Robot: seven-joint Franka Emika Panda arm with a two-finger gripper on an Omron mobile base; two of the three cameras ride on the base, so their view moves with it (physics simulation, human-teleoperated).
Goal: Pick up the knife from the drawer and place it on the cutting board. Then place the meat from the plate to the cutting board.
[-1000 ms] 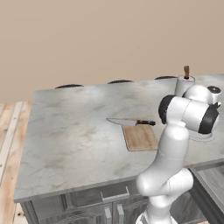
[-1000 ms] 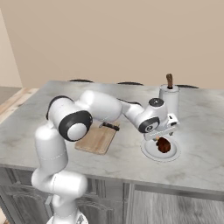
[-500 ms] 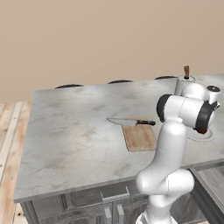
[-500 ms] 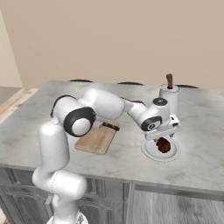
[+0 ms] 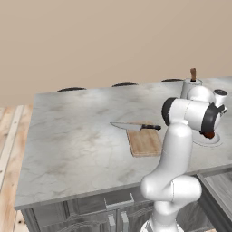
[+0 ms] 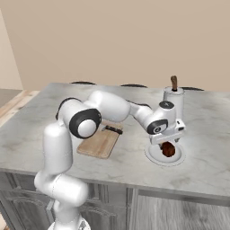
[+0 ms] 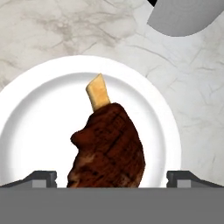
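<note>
In your left base view the knife (image 5: pixel 136 127) already lies across the far edge of the cutting board (image 5: pixel 144 142), well left of the gripper. In the right base view your gripper (image 6: pixel 168 144) hangs directly over the meat (image 6: pixel 168 149) on the plate (image 6: pixel 155 157). In the hand view, fingers (image 7: pixel 42 178) stand open, straddling the dark, bone-tipped meat (image 7: pixel 107 148); moving it remains.

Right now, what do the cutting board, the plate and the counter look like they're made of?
The cutting board looks like light-brown wood with a matte finish and visible grain lines. The plate seems to be glazed ceramic, though plastic is possible: plain white, smooth, evenly lit. The counter looks like polished marble or similar stone, pale grey with darker veins running through it.
</note>
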